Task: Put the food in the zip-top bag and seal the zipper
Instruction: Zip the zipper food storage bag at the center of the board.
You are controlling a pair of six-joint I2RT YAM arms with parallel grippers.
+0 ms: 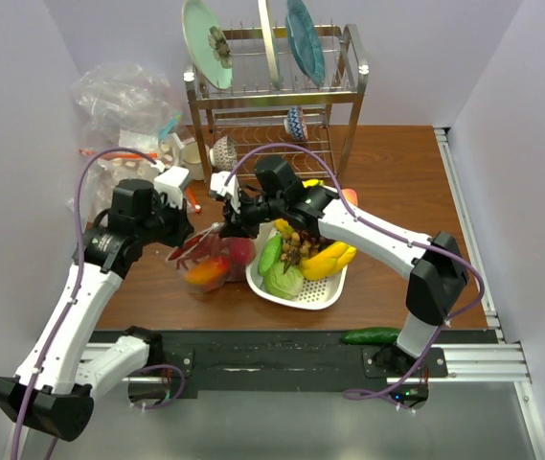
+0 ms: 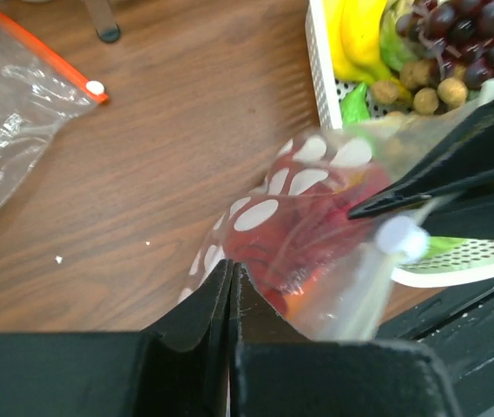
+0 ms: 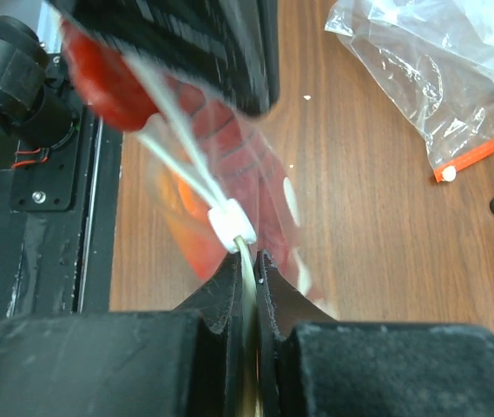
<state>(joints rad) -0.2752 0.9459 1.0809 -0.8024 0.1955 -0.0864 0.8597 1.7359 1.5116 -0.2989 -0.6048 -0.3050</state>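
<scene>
The white-dotted zip-top bag [image 1: 210,261] hangs between my two grippers just left of the white tray, with red and orange food [image 2: 316,234] inside it. My left gripper [image 1: 184,233] is shut on nothing, close to the bag. My right gripper [image 1: 232,222] is shut on the zipper strip [image 3: 247,256], right behind its small white slider [image 3: 227,224]. The slider also shows in the left wrist view [image 2: 401,239]. The red lobster [image 3: 229,148] shows through the plastic in the right wrist view.
A white tray [image 1: 301,287] holds yellow bananas [image 1: 329,257], pale green cabbage [image 1: 283,281] and dark grapes. A bulky clear bag with orange strip [image 1: 119,110] lies at the back left. A dish rack [image 1: 277,86] stands at the back. A cucumber [image 1: 370,335] lies near the front edge.
</scene>
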